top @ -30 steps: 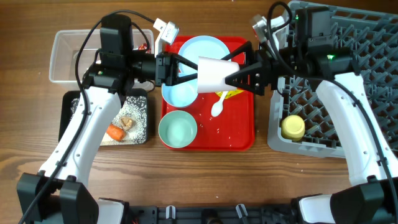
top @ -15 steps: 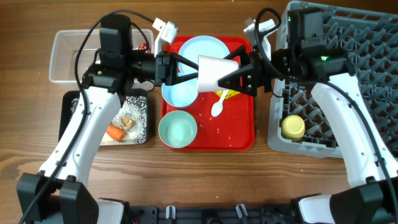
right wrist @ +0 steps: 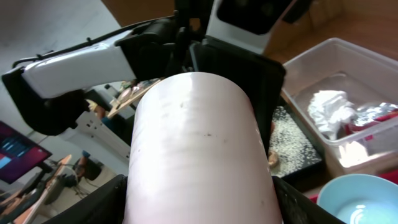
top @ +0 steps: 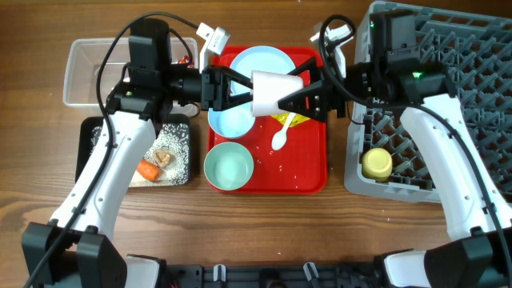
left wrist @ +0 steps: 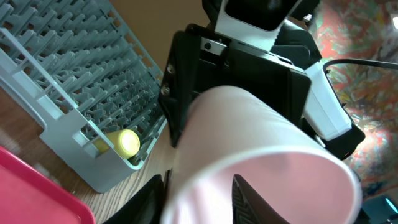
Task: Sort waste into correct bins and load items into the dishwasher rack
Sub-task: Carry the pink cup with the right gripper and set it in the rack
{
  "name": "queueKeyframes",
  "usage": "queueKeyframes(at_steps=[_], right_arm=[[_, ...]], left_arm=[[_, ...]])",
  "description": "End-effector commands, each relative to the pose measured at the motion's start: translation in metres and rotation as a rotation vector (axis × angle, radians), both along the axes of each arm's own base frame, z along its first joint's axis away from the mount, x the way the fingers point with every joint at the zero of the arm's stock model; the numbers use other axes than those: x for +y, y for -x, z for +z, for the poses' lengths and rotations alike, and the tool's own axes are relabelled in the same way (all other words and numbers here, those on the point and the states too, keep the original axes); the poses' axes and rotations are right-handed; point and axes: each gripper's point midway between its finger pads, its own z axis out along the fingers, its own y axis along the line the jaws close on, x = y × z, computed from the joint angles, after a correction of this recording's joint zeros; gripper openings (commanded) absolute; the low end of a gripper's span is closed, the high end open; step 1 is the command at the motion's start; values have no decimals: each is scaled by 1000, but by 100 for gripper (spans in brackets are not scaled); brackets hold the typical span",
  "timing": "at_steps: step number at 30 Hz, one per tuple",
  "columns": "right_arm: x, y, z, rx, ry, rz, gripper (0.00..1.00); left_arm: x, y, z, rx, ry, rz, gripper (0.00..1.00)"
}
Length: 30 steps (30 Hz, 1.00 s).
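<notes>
A pink cup (top: 276, 92) hangs on its side above the red tray (top: 312, 172), held between both arms. My left gripper (top: 250, 90) is opening at its rim, one finger inside (left wrist: 245, 199) and one outside. My right gripper (top: 286, 98) grips its base end, fingers against both sides (right wrist: 283, 199). The cup fills both wrist views (left wrist: 261, 143) (right wrist: 199, 143). On the tray lie a pale blue plate (top: 260, 60), two blue bowls (top: 228, 120) (top: 229, 166) and a white spoon (top: 282, 136). A yellow cup (top: 377, 164) lies in the grey rack (top: 448, 64).
The clear tub (top: 88, 72) at the far left holds white tissue (right wrist: 329, 106) and foil wrappers. The black tray (top: 178, 148) holds rice, a carrot piece (top: 148, 170) and a brown lump (top: 164, 157). A yellow wrapper (top: 298, 120) and rice grains lie on the red tray.
My right gripper has closed on the cup's base. The cup has shifted slightly left. The left arm has stayed in place.
</notes>
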Motion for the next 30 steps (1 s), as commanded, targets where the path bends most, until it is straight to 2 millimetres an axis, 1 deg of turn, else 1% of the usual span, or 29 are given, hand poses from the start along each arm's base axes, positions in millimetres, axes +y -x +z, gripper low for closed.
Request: queueKeyframes(at_steps=[1, 3, 5, 8, 10, 11, 12, 14, 15, 16, 18, 20, 22, 24, 27, 30], right_arm=[[-17, -20, -7, -12, 32, -82, 64], [-27, -27, -7, -5, 35, -117, 64], [-46, -38, -7, -1, 34, -173, 64], [-67, -49, -7, 26, 34, -240, 63], [-90, -60, -9, 81, 40, -322, 63], [-101, -64, -11, 106, 51, -365, 63], [-112, -68, -15, 127, 75, -415, 63], [-135, -75, -27, 177, 162, -545, 62], [-147, -78, -36, 203, 233, -628, 63], [-158, -79, -42, 224, 292, -698, 63], [-176, -74, -51, 267, 400, -818, 63], [-192, -62, -54, 313, 496, -923, 63], [-206, -51, -57, 355, 577, -1007, 63], [-220, -36, -62, 410, 661, -1083, 63], [-243, -10, -78, 517, 814, -1177, 63], [-267, 10, -91, 600, 946, -1262, 66]], left_arm=[[1, -1, 3, -24, 1, 6, 35], [1, -1, 3, -24, 1, 6, 35], [1, -1, 3, -25, 1, 6, 35], [1, -3, 2, -22, -7, 19, 36], [1, -7, -2, -18, -24, 47, 38], [1, -11, -6, -4, -44, 76, 41], [2, -19, -15, 22, -82, 129, 43], [10, -39, -43, 94, -211, 287, 51], [19, -49, -62, 136, -301, 384, 56], [34, -58, -86, 181, -418, 497, 58], [58, -65, -117, 229, -596, 640, 68], [76, -64, -137, 249, -729, 726, 100], [83, -64, -143, 249, -785, 761, 100], [86, -65, -144, 243, -796, 775, 100], [86, -65, -144, 243, -797, 776, 100], [86, -65, -144, 243, -797, 776, 100]])
